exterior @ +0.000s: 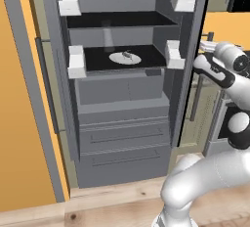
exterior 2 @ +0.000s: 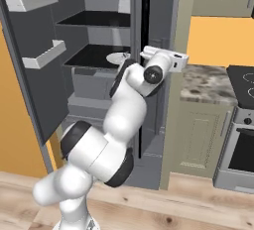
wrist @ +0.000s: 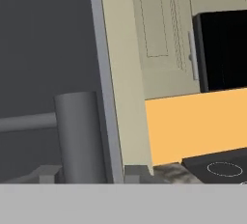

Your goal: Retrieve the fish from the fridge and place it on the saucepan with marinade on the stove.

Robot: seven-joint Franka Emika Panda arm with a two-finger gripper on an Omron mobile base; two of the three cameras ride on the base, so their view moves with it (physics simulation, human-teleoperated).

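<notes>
The fridge [exterior: 122,108] stands open with both doors swung out. On its lower black shelf a small pale fish [exterior: 127,54] lies on a round white plate [exterior: 125,58]. My gripper [exterior 2: 185,61] hovers right of the fridge's right door [exterior: 191,50], well apart from the fish. The hand view looks past that door's grey handle [wrist: 79,136] towards the black stove [wrist: 219,167]. The fingers cannot be made out, so the jaws' state is unclear. The stove [exterior 2: 243,83] sits at the far right. The saucepan and marinade are out of view.
White door bins [exterior: 76,62] line both open doors. Grey drawers [exterior: 124,140] fill the lower fridge. A speckled counter [exterior 2: 203,83] over beige cabinets [exterior 2: 198,135] separates the fridge from the stove. An oven front [exterior 2: 243,149] lies below the cooktop.
</notes>
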